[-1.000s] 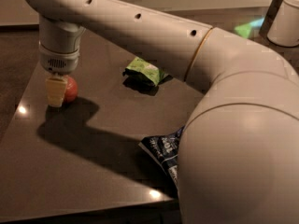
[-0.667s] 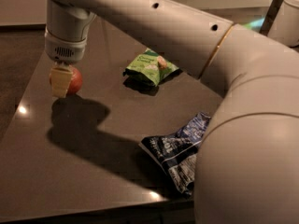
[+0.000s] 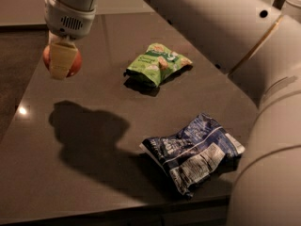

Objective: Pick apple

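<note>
Change: The pincer (image 3: 62, 68) has gone up with the apple (image 3: 75, 66) in it. A second ago the fruit sat low against the counter (image 3: 42, 178). Now it hangs clear, and its shadow (image 3: 89, 135) lies apart from it, lower and to the right.
Pincer: In the upper left of the frame, pointing down from the wrist and clamped on the apple. One pale finger (image 3: 60, 62) crosses the front of the fruit, with red skin showing on both sides of it. The far finger is hidden.
Apple: In the upper left, held in the air over the left part of the counter and touching only the pincer.
Other things: A green snack bag (image 3: 157, 62) lies in the upper middle, well apart from the apple. A blue snack bag (image 3: 195, 149) lies at the lower right, near the counter's front edge.
Step in hand: The lift, by the look of it, with the pick close to done.
Doing it well: Keep the clamp steady and raise straight up without a sideways swing, since a round fruit can roll between flat pads. Squeeze firmly enough to hold but not to bruise.
Risk: The grip looks narrow across the fruit, so a jolt could tip it out.
</note>
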{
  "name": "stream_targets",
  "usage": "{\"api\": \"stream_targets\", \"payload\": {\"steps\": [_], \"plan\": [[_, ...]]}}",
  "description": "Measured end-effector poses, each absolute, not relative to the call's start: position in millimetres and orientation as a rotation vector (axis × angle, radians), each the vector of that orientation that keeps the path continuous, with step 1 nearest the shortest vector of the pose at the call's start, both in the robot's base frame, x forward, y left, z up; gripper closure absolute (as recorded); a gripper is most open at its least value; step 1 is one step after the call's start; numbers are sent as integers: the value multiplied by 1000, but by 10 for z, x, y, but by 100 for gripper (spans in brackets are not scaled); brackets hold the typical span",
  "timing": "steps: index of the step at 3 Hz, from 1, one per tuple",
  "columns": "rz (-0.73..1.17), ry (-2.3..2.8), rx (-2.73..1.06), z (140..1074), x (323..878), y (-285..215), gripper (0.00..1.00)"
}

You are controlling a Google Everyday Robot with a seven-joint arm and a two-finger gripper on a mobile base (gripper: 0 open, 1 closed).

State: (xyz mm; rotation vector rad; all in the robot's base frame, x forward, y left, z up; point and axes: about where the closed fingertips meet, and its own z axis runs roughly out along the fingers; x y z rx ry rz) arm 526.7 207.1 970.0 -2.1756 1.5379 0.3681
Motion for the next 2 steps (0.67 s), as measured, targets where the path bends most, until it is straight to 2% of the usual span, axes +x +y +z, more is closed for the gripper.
{"api": "stream_targets", "payload": {"steps": [2], "plan": [[411, 1446, -2161, 9942, 5154, 1955, 100]]}}
